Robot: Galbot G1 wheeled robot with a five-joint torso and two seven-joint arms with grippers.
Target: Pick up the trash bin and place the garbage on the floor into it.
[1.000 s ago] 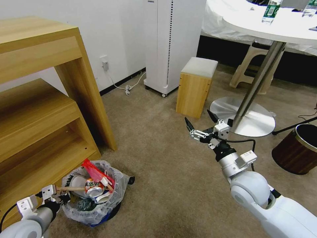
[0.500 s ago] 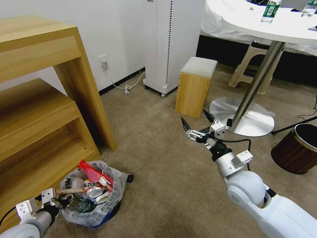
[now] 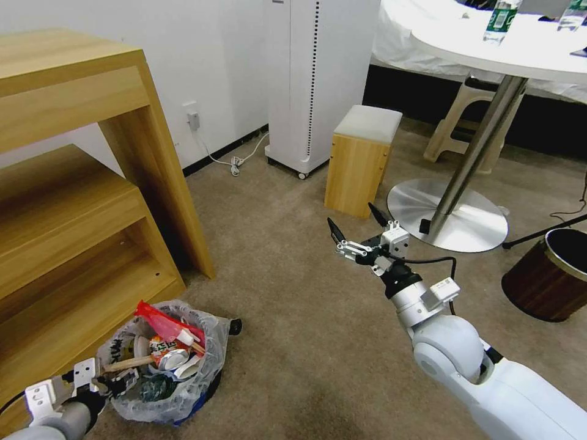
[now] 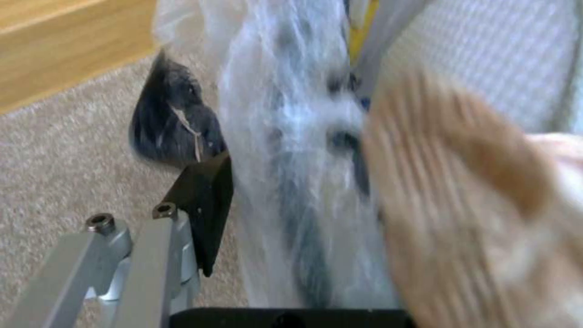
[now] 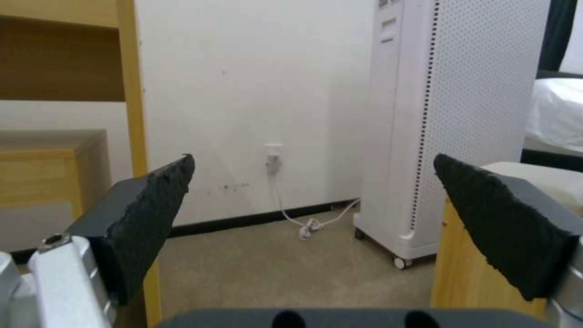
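At the lower left of the head view the left end effector (image 3: 113, 386) is part open at the rim of the trash bin (image 3: 160, 373). The left wrist view bears this out: one black pad sits outside the crinkled liner and the bag film runs between the fingers. The bin stands on the beige carpet floor (image 3: 293, 318), just in front of the wooden shelf unit (image 3: 79, 201), and looks nearly full.

To carry it well, I would keep the bin upright and move it slowly. A grip here could bite thin plastic film as much as hard rim, so a jerk could let the liner slide or tip the load out. The wooden stick (image 3: 125, 365) lies across the rim close to the fingers and could catch them.

The liner is translucent, wrinkled and puffed over the rim, with blue at the base. Inside are a red wrapper (image 3: 160, 319) standing up in a stiff fold, a crushed can (image 3: 170, 353) and pale paper cups, all light and loosely heaped.

Farther in, at mid-frame, the right end effector (image 3: 358, 232) hovers above bare carpet with its fingers spread wide and nothing between them. The right wrist view shows two rough, dark, wedge-shaped pads well apart.

Beyond it stand a small wooden stool (image 3: 361, 159) with a padded top, a tall white tower appliance (image 3: 318, 79) and the table's polished metal base disc (image 3: 449, 223). At the right edge is a dark wood-look bin (image 3: 547, 278) with a metal rim
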